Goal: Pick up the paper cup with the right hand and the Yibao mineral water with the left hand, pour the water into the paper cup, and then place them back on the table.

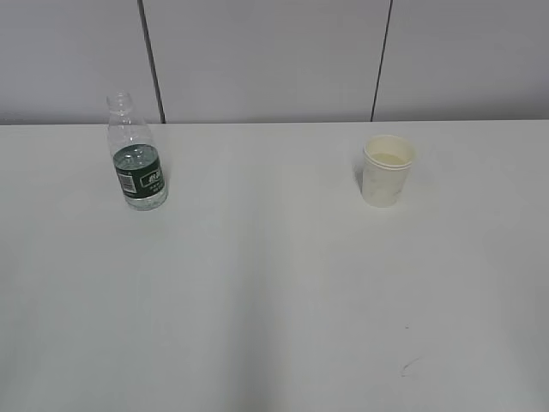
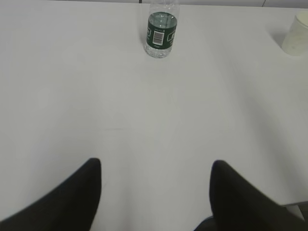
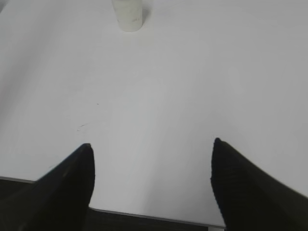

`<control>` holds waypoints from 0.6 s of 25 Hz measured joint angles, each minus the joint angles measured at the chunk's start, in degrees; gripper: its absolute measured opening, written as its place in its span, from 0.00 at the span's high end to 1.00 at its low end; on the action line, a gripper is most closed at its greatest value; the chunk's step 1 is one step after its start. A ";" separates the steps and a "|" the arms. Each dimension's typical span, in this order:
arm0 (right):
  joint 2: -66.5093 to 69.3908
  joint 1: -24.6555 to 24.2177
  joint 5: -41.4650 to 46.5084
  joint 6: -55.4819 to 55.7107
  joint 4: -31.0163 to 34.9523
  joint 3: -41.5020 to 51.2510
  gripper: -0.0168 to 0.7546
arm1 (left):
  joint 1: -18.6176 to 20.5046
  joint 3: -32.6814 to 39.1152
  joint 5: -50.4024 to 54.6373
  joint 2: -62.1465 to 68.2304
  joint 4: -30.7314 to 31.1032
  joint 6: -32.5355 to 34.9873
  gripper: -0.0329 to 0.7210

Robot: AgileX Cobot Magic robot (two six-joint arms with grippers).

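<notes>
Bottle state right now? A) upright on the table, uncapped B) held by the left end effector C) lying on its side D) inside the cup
A: the Yibao mineral water stands upright on the table with its neck open, nothing gripping it.

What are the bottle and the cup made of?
The bottle looks like clear, shiny plastic: you can see through it above its green label. The cup looks like matte off-white paper, with a rolled rim.
</notes>
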 joint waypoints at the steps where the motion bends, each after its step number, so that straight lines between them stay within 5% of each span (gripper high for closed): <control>1: 0.00 0.00 0.00 0.00 -0.03 0.00 0.22 | 0.00 0.00 0.00 0.00 0.00 0.00 0.37; 15: 0.00 0.00 -0.12 0.00 -0.13 0.00 0.22 | 0.00 0.00 0.00 0.00 0.33 0.00 0.41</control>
